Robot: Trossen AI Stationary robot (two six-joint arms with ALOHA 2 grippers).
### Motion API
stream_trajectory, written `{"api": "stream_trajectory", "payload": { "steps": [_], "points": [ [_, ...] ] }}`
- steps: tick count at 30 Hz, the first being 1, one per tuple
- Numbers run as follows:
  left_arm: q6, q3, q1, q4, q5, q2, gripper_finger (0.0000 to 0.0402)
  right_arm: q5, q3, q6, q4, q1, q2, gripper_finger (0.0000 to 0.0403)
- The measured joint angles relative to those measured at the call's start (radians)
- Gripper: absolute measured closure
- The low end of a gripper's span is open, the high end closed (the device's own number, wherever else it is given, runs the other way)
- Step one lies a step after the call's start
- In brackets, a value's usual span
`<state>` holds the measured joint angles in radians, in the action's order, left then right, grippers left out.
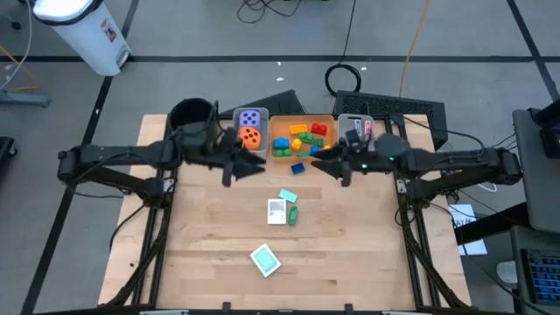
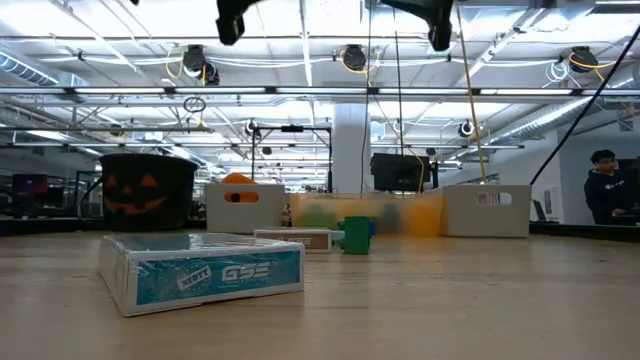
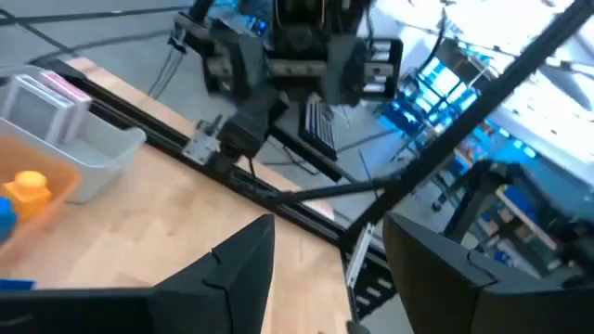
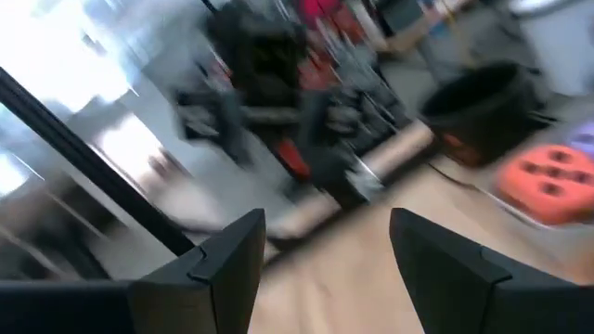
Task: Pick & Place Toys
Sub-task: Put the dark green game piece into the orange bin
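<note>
On the table lie a blue brick [image 1: 297,169], a teal brick [image 1: 287,195], a white card [image 1: 276,210], a green brick [image 1: 293,214] and a teal-and-white card pack [image 1: 264,259], each flat on the wood. A purple die [image 1: 252,118] and an orange die [image 1: 251,136] sit in a grey bin. Several coloured bricks fill the orange bin [image 1: 302,116]. My left gripper [image 1: 249,166] [image 3: 329,227] and my right gripper [image 1: 324,166] [image 4: 325,223] hang high above the far middle of the table. They face each other, both open with nothing between the fingers.
A round black pot [image 1: 191,114] stands at the far left, beside the bins. A second grey bin [image 1: 354,127] holding cards is at the far right. A keyboard [image 1: 394,107] lies beyond the table's far edge. The near half of the table is bare wood around the card pack.
</note>
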<state>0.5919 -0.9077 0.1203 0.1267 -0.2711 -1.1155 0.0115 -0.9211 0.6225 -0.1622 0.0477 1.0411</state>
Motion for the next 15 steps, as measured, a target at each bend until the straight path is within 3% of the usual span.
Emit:
{"api": "stream_trajectory", "payload": {
  "steps": [3,8,15],
  "points": [
    [-0.015,0.0,-0.081,-0.014,0.055,-0.002,0.0205,0.042,-0.169,-0.119,0.294,-0.027,0.066,0.0181],
    [-0.021,0.0,-0.172,-0.146,0.105,-0.003,0.0216,0.07,-0.364,-0.208,0.566,-0.102,0.238,0.0181],
    [0.008,0.0,-0.271,-0.362,0.169,-0.002,0.0227,0.071,-0.385,0.154,0.607,-0.197,0.455,0.0181]
  ]
}}
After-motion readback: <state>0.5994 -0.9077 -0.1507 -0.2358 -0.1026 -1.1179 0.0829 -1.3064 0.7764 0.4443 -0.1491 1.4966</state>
